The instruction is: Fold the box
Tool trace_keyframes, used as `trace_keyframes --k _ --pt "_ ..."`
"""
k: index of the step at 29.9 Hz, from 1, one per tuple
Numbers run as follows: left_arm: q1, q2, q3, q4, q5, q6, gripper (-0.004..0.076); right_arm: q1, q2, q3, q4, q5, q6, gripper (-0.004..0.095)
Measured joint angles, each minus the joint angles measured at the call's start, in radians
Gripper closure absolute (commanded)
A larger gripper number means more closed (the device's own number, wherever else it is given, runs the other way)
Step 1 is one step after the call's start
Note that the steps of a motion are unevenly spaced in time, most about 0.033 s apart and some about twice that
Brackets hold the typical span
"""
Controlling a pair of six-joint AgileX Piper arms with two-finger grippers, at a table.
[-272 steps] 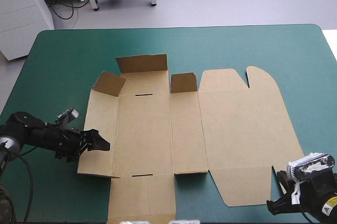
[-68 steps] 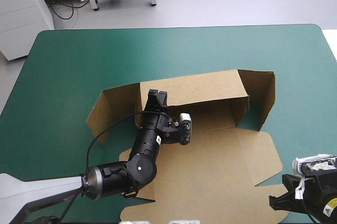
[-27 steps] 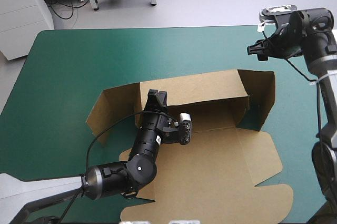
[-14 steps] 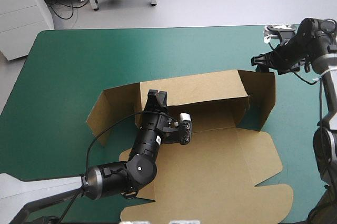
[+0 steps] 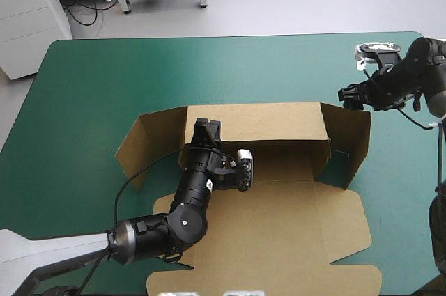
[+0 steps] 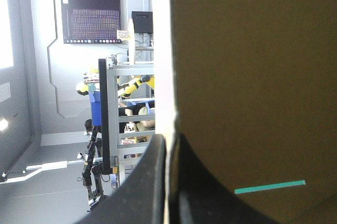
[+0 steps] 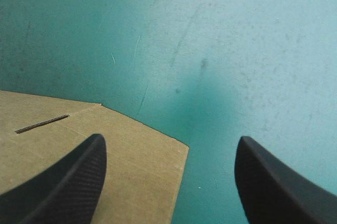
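Brown box [image 5: 279,219], back wall upright

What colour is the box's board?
Plain brown, with no print. The box shows best in the high view.

Brown box [image 5: 279,226] on teal-green cover [image 5: 97,87], seemingly unpatterned.

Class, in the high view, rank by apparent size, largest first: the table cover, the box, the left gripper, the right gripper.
1. table cover
2. box
3. left gripper and right gripper: look alike, unranked.
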Motion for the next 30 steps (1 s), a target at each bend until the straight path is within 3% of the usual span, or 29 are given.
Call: trace_keyframes --k 30 --pt "0.000 0.000 0.001 0.000 0.015 -0.044 0.0756 -0.052 -0.033 0.083 0.030 -0.003 0.001 0.0264"
